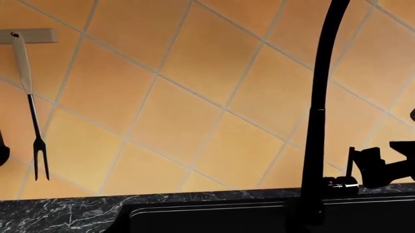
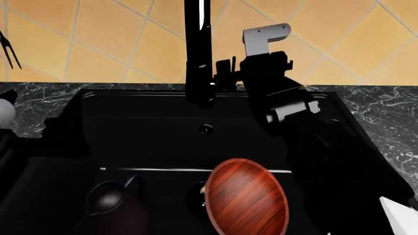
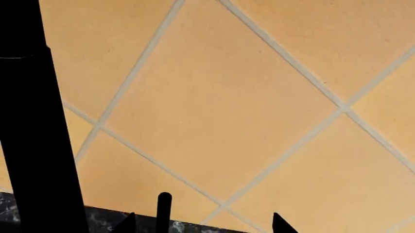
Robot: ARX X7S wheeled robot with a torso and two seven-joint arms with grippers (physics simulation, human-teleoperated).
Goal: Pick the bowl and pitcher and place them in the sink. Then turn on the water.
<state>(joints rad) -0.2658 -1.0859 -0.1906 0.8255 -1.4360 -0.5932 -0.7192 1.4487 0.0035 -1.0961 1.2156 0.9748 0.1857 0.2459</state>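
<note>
Flanking faucet lever [image 3: 163, 211] | right claw [image 3: 204, 224] parted | bowl [image 2: 247, 203], pitcher [image 2: 114, 200] in sink [image 2: 150, 122]

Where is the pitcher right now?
In the head view, the pitcher sits inside the sink at its near left, left of the bowl and apart from it.

Orange diagonal wall tiles [image 1: 194, 97] with pale grout, black-and-white marbled stone surface [image 1: 58, 213], meat fork [image 1: 36, 141] hanging from a beige wall rail [image 1: 36, 35]
</note>
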